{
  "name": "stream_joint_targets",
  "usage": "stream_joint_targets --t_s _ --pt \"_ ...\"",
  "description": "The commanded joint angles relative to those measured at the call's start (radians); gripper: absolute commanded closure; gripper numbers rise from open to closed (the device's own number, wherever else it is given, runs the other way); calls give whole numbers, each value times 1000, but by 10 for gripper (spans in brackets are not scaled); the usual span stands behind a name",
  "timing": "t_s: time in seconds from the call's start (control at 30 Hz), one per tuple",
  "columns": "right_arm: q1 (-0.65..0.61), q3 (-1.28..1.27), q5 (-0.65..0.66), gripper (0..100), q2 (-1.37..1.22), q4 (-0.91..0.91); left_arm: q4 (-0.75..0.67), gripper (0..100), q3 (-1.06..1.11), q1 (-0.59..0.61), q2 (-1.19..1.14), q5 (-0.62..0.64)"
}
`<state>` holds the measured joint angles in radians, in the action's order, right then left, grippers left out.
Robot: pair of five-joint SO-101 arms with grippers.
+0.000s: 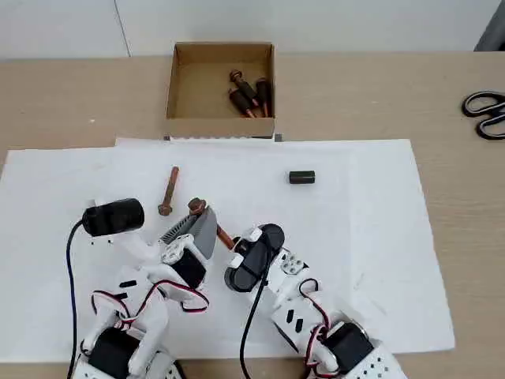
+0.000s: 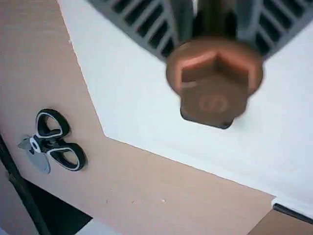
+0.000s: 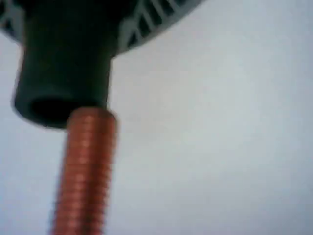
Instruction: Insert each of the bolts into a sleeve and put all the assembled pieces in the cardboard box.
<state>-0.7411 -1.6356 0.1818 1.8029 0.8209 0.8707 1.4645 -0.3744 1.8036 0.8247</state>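
While a copper-coloured hex-head bolt (image 2: 215, 88) is clamped in the left tool (image 2: 211, 22), threaded tip at the mouth of a black cylindrical sleeve (image 3: 63, 63), itself clasped by the right tool (image 1: 237, 246).

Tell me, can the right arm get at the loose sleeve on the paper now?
Probably not yet. The paper between it and the loose sleeve is free, but its jaws are shut on a second sleeve, with the left arm's bolt at its mouth.
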Motion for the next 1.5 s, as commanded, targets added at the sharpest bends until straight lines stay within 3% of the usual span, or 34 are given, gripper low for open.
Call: stream_joint_targets --t_s 0.0,0.83,1.1,1.47 --pt "-19 15 9 996 8 -27 -35 993 -30 -14 8 2" --pt "-27 17 11 996 8 -68 -5 993 33 -23 8 -3" --pt "-24 17 11 996 8 -68 135 993 36 -170 8 -57" --pt "-24 12 11 996 8 -68 132 984 67 -180 8 -137"
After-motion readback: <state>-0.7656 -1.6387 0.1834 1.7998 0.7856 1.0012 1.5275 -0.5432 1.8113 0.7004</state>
